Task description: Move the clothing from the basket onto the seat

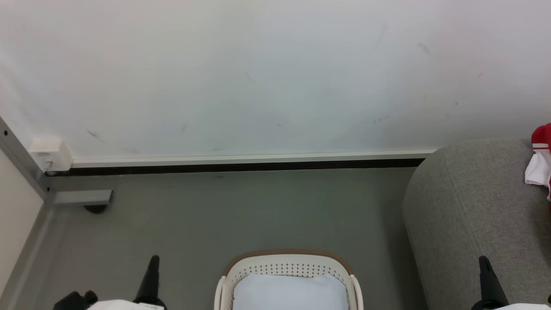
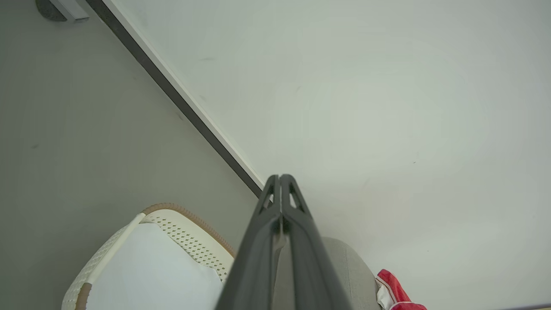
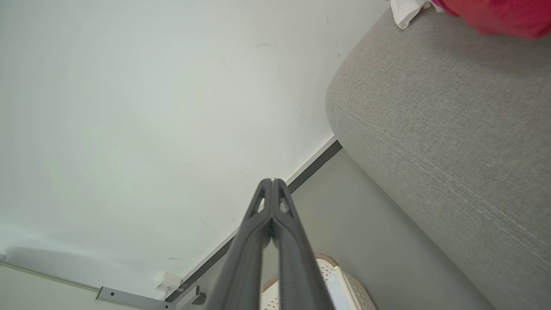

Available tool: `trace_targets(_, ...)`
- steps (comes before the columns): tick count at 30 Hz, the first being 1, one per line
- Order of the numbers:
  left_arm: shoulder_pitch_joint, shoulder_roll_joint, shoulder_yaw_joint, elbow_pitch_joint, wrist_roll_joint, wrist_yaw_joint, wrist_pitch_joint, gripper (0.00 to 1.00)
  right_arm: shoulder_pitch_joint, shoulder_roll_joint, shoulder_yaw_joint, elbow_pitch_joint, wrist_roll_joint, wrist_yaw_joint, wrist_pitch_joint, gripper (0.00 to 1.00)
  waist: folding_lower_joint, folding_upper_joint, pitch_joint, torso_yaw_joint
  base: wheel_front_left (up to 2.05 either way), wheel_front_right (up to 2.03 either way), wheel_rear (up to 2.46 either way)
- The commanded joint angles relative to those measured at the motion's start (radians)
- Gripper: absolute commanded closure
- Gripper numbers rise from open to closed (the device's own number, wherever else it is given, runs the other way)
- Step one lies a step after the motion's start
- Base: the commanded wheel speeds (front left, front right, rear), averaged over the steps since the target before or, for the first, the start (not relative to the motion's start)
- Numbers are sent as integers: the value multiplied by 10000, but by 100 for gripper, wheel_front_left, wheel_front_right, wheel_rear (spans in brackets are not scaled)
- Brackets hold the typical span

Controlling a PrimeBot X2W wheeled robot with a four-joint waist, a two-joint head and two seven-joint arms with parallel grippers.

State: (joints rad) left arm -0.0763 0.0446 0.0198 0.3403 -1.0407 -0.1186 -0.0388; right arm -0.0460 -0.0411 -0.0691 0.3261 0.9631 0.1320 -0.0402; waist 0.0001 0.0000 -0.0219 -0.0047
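Two grippers, left gripper (image 1: 153, 259) and right gripper (image 1: 483, 259), both pinched closed, empty. One basket (image 1: 285, 255) between them. One seat (image 1: 465, 206) and one clothing (image 1: 540, 138) clump beyond the right gripper.

light: bright, even, diffuse | shadow: soft, on floor (image 1: 387, 224) just left of seat (image 1: 473, 206) | wall (image 1: 275, 77) above seat: washed pale | focus: sharp

A scuffed white wall (image 1: 275, 73). Along its foot runs a black skirting strip (image 1: 241, 166), with grey floor (image 1: 215, 215) below. At the wall's left end sits a small white socket box (image 1: 51, 154), against a grey metal post (image 1: 21, 159).
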Motion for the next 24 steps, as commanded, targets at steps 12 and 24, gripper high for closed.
trace_targets(12,-254,62,252,-331,-1436,-59,365,100,-339,-113,-137,-298,1568,-13,379,100,-1,0,43,8,0,0,0)
trace_targets(24,-296,69,432,-505,-2510,-82,662,100,-431,-120,-219,-428,2818,-15,678,100,-1,0,87,16,0,0,0)
